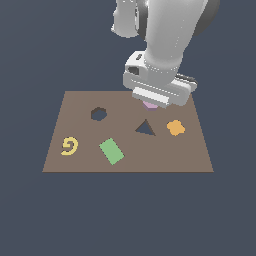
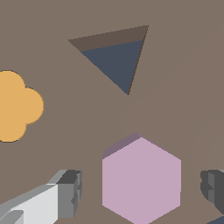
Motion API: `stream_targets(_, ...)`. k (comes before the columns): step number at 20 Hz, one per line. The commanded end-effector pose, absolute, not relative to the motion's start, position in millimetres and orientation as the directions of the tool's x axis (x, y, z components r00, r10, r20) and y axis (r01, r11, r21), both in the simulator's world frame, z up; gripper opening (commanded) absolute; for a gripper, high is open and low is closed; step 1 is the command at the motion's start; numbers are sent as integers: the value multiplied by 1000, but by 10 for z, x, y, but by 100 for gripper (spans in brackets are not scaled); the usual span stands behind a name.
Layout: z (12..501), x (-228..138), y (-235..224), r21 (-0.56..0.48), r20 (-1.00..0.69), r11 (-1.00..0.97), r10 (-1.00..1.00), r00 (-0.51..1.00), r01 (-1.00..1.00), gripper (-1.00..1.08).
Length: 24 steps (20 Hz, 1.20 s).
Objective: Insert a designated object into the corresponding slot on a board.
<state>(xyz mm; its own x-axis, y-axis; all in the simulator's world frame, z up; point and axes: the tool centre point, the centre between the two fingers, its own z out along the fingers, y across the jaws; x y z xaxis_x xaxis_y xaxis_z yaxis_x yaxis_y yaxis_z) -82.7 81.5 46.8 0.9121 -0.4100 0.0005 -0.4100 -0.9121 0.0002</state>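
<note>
Arm is hanging over the far edge of the brown board (image 1: 75, 107), w/ the gripper (image 2: 142, 188) low above the lilac hex block (image 2: 141, 179). In the exterior view only a sliver of the block (image 1: 149, 105) is showing under the hand, near the board's far edge, right of centre in that view.

Wrist view: block is lying flat on the board (image 2: 183, 87). Fingers (image 2: 69, 192) are sitting one to each side of it, jaws wide, a gap of board visible betw. each pad and the block; not touching.

Hex slot (image 1: 99, 114) is lying well apart from the block, toward the exterior view's left. Triangular hole (image 1: 145, 128) is sitting betw. slot and orange flower piece (image 1: 175, 128). Green rectangle (image 1: 111, 151) and yellow spiral piece (image 1: 70, 146) are resting nearer the front edge.
</note>
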Motion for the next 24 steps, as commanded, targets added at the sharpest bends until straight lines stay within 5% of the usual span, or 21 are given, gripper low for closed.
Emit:
stream_targets(1, 403, -830, 818, 1, 0, -912, -411, 912, -411, 100)
stream_targets(7, 299, -831, 820, 0, 0, -911, -413, 911, -413, 100)
stream_targets(8, 299, -831, 820, 0, 0, -911, -413, 911, -413, -100)
stream_targets(24, 334, -829, 817, 0, 0, -911, -413, 911, -413, -100)
